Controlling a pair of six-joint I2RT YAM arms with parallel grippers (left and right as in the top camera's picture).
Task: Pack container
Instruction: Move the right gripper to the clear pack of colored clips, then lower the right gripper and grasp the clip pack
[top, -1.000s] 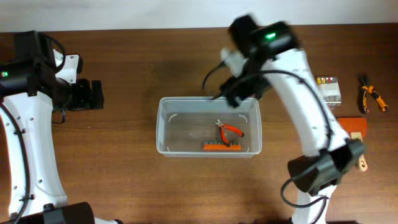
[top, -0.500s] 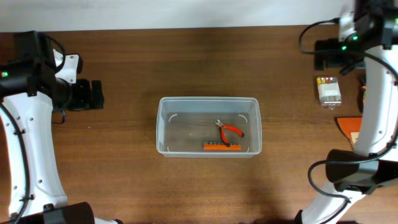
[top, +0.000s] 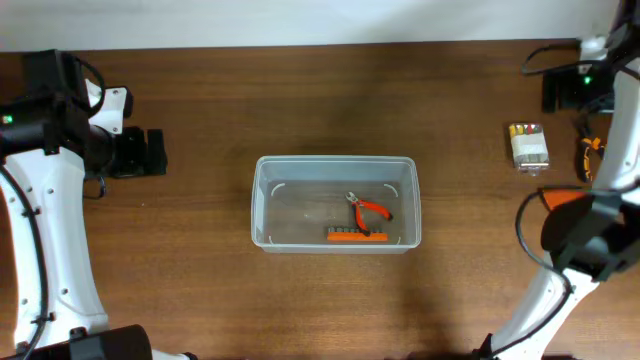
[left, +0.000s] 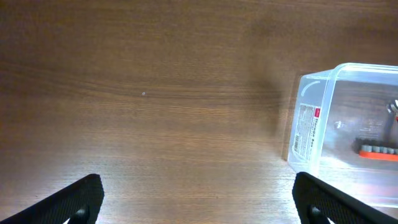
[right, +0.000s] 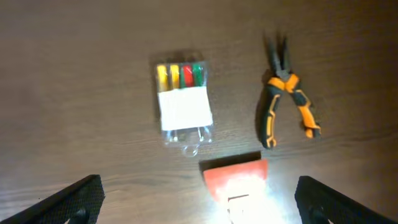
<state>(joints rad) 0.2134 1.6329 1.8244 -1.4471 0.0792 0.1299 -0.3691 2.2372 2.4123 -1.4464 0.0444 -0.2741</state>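
- centre of the table (top: 200, 290), the container (top: 335, 172) sits upright with its top uncovered, and it's partly packed: small red-handled cutters (top: 371, 209) and an orange strip of bits (top: 357, 236) lie on its floor.
- off to the right, well apart from it, three things wait on the table: a clear box of bits (right: 183, 102), orange-and-black pliers (right: 285, 102), and an orange scraper (right: 236, 177) just below them. by my count that's two in, three to go.
- right gripper (right: 198, 208) hovers over that cluster, fingers spread wide, holding nothing.
- left gripper (top: 152, 152) hangs left of the container, also spread wide and empty.
- nothing stands between the cluster and the container. the three items lie close together, though, so picking one cleanly looks a little tight.
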